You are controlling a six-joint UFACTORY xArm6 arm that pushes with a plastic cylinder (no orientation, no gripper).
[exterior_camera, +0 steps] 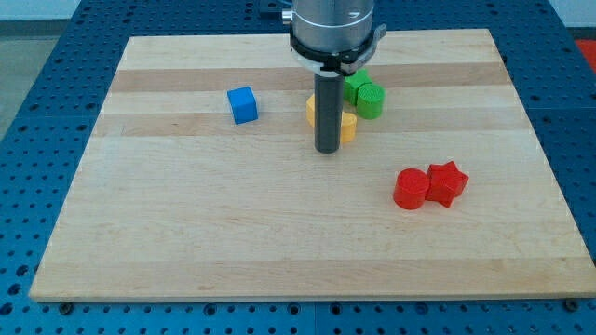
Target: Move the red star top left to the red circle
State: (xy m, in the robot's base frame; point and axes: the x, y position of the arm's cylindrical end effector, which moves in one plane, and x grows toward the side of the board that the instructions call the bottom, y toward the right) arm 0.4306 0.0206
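Furthest toward the view's left on the pale wooden counter (186,233) sits the blue cube (242,104), alone and well apart from everything else. Moving rightward, near the middle of the view's top, the arm's dark rod comes straight down from its grey housing, and its tip (327,151) rests on the counter just in front of two yellow blocks (345,124), whose shapes are partly hidden behind the rod; the rod appears to be touching or almost touching them. Just beyond, toward the view's top right of the yellow blocks, stand two green blocks (365,93) pressed close together, their shapes hard to make out. The arm carries no fingers at all, only this rod, so nothing is held. Further right and lower in the view lies the red circle (410,189), a short round cylinder, and touching its right side is the red star (447,182). The pair sits well apart from the tip, toward the view's lower right, with bare wood between them and the cluster around the rod
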